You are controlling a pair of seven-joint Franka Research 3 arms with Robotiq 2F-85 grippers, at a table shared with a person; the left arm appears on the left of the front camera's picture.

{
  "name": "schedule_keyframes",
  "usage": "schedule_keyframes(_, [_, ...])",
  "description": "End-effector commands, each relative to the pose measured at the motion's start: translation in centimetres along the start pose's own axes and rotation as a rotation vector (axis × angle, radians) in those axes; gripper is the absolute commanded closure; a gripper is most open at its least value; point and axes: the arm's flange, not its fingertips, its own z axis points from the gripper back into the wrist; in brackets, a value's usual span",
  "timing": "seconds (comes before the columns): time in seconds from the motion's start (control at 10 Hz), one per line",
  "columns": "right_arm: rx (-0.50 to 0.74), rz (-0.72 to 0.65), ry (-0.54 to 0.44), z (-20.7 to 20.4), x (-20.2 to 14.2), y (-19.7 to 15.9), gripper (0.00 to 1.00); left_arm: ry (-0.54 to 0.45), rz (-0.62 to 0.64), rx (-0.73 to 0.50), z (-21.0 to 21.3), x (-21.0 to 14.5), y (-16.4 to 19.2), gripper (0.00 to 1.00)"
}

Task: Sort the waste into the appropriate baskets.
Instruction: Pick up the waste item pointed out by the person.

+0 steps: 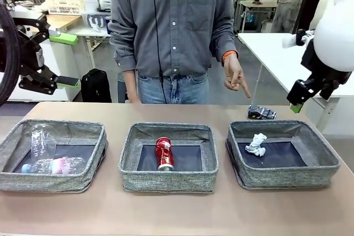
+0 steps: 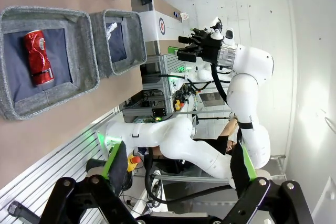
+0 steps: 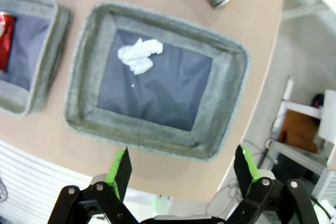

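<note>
Front view, itemised. Three rectangular soft-sided baskets of grey woven fabric stand in a row along the tan table.

Left basket (image 1: pixel 11 175): two clear plastic bottles (image 1: pixel 52 165), one blue-capped with a pinkish label, print too small to read.

Middle basket (image 1: pixel 168 183): crushed red soda can (image 1: pixel 164 153), white lettering illegible.

Right basket (image 1: pixel 287 178): crumpled white paper wad (image 1: pixel 256 144) at about 10 o'clock of its dark floor. Each basket appears to hold one material.

Crushed dark can (image 1: pixel 261 113): on the bare table just beyond the right basket, at its 12 o'clock; unsorted, probably due for the middle basket with the other can. Light markings unreadable.

Person's hand (image 1: pixel 234 75): index finger extended down towards the dark can, holding nothing; seemingly indicating it.

Left gripper (image 2: pixel 178 174): raised at 9 o'clock, clear of the table, green-padded fingers spread, empty.

Right gripper (image 3: pixel 181 169): poised above the right basket, fingers spread, empty, nearest the remaining can.
</note>
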Motion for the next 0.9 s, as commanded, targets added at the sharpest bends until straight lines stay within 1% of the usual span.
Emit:
schedule_keyframes(0.0, [-0.050, 0.038, 0.063, -0.7, 0.4, -0.2, 0.00, -0.003, -0.017, -0.024, 0.0, 0.1, -0.1, 0.00])
schedule_keyframes(0.1, [-0.007, 0.109, 0.061, -1.3, 1.9, -1.8, 0.00, -0.003, -0.017, -0.024, 0.0, 0.1, -0.1, 0.00])
schedule_keyframes(0.2, [0.083, 0.232, 0.014, -2.5, 4.2, -3.6, 0.00, -0.003, -0.017, -0.024, 0.0, 0.1, -0.1, 0.00])
schedule_keyframes(0.3, [0.154, 0.328, -0.005, -4.5, 6.6, -5.5, 0.00, -0.003, -0.017, -0.024, 0.0, 0.1, -0.1, 0.00])
schedule_keyframes(0.4, [0.182, 0.436, -0.036, -7.4, 8.5, -7.6, 0.00, -0.003, -0.017, -0.024, 0.0, 0.1, -0.1, 0.00])
schedule_keyframes(0.5, [0.191, 0.475, -0.019, -10.4, 9.6, -9.2, 0.00, -0.003, -0.017, -0.024, 0.0, 0.1, -0.1, 0.00])
schedule_keyframes(0.6, [0.211, 0.507, -0.076, -13.3, 10.3, -10.1, 0.00, -0.003, -0.017, -0.024, 0.0, 0.1, -0.1, 0.00])
schedule_keyframes(0.7, [0.103, 0.494, -0.238, -14.2, 10.3, -10.0, 0.00, -0.003, -0.017, -0.024, 0.0, 0.1, -0.1, 0.00])
schedule_keyframes(0.8, [0.114, 0.440, -0.350, -13.7, 10.1, -9.0, 0.00, -0.003, -0.017, -0.024, 0.0, 0.1, -0.1, 0.00])
